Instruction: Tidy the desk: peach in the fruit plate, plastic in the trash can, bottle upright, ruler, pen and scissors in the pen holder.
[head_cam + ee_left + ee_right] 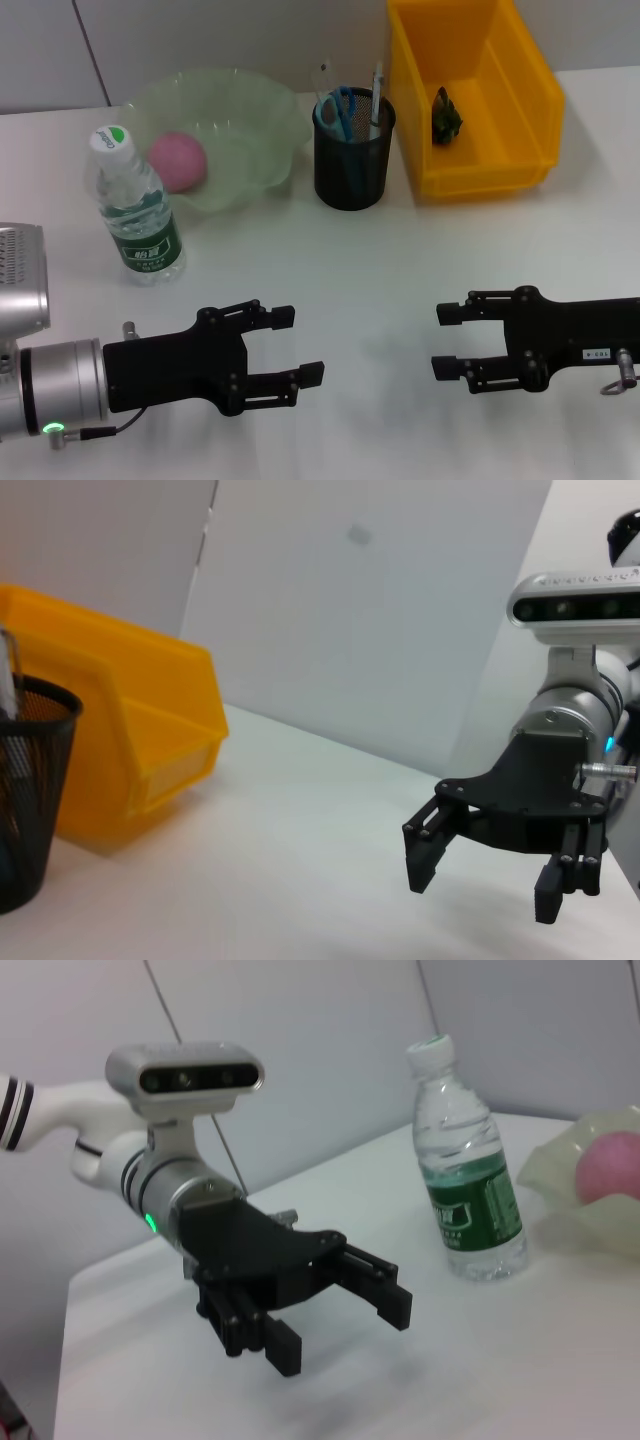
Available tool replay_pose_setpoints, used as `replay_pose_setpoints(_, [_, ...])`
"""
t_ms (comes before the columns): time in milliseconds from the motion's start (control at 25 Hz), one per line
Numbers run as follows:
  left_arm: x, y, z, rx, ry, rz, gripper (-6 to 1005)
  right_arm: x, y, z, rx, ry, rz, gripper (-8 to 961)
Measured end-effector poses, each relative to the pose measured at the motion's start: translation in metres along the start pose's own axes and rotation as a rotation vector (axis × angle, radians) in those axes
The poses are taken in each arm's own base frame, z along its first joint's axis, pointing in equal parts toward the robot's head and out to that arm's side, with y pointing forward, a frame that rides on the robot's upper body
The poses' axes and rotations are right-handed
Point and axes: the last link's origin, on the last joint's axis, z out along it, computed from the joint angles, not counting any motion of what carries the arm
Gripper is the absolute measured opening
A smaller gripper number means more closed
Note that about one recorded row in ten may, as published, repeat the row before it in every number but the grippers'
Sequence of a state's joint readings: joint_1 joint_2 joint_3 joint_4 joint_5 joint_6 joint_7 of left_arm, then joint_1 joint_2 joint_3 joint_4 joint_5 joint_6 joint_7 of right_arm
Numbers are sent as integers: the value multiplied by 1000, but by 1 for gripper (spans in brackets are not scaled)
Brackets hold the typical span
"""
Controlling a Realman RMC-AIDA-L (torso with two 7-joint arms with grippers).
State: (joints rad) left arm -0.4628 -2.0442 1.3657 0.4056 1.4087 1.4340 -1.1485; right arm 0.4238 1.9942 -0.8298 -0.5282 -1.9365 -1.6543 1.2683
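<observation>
A pink peach (177, 160) lies in the pale green fruit plate (262, 112) at the back left. A clear water bottle (135, 205) with a green label stands upright in front of the plate. The black mesh pen holder (350, 165) holds blue scissors (338, 108), a pen and a ruler. Dark crumpled plastic (446, 117) lies in the yellow bin (520, 90). My left gripper (298, 346) is open and empty, low over the table's front left. My right gripper (444, 340) is open and empty at the front right, facing the left one.
The left wrist view shows the right gripper (485, 890), the yellow bin (150, 730) and the pen holder (30, 790). The right wrist view shows the left gripper (340, 1332), the bottle (465, 1175), the peach (612, 1165) and the plate (560, 1165).
</observation>
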Motion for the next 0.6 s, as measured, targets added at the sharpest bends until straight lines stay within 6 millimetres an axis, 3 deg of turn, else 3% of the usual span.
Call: replay_pose_setpoints(600, [11, -3, -21, -60, -47, 53, 815, 3, 5, 0, -29, 9, 6, 740])
